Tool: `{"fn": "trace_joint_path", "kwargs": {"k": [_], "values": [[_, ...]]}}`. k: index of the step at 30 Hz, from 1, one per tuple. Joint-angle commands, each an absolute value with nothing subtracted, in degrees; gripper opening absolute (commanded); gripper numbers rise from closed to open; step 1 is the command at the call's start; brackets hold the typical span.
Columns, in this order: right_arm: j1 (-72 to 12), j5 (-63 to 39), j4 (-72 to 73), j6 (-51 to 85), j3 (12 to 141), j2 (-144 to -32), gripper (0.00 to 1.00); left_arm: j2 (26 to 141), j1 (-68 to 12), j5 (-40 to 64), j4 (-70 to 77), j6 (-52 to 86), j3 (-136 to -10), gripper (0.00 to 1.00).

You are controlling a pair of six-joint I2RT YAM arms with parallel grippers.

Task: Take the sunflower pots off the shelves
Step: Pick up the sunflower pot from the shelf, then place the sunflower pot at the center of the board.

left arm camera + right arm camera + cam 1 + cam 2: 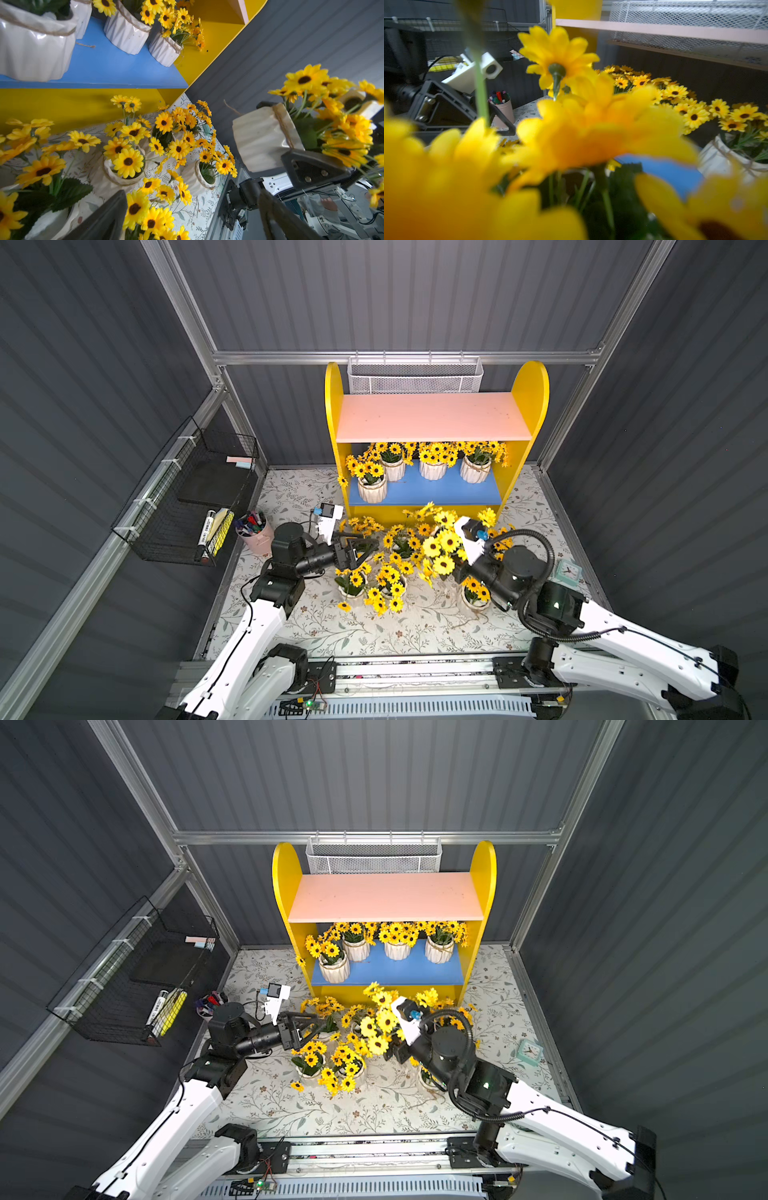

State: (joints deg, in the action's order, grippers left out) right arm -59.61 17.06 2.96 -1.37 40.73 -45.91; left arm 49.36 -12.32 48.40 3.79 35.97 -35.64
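Left wrist view: right gripper [272,131] clamped sunflower pot [257,143] aloft; left gripper [365,549] wide, empty. Next probably: set down 6 o'clock of shelves [530,398], clear of standing pots [351,595].

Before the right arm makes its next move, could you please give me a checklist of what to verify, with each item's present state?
1. Grip of the right gripper on the held sunflower pot: ok, the pot sits between both fingers, clear of the table.
2. The left gripper open and empty: ok.
3. The pink upper board cleared: ok, nothing stands on it.
4. The blue lower board cleared: not ok, four pots stand on it.
5. Free spot on the table below the held sunflower pot: cannot tell, flowers and other pots crowd and hide that area.
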Motion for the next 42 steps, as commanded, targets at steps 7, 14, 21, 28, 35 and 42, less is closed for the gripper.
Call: {"fn": "trace_joint_path", "kwargs": {"k": [7, 14, 21, 28, 35, 42], "values": [[-73.3, 27.1, 13.2, 5.3, 26.2, -46.2, 0.00, 46.7, -13.4, 46.1, 4.0, 36.9, -32.8, 1.00], [-72.6, 34.7, 26.7, 8.1, 20.9, -60.4, 0.00, 46.1, -13.4, 45.1, 2.9, 36.5, -33.9, 0.99], [-68.0, 33.5, 43.2, 11.5, 16.4, -73.5, 0.00, 45.1, -13.5, 43.7, -2.7, 32.1, -35.9, 0.99], [-66.8, 29.5, 49.7, 12.7, 17.9, -83.3, 0.00, 45.8, -13.5, 43.3, -4.7, 30.0, -37.3, 0.99], [-66.9, 27.3, 53.0, 13.8, 19.4, -90.3, 0.00, 46.0, -13.5, 43.3, -6.2, 28.5, -38.1, 0.99], [-67.8, 26.6, 59.6, 13.2, 22.6, -99.2, 0.00, 46.0, -13.5, 43.3, -7.7, 27.2, -38.9, 0.99]]}}
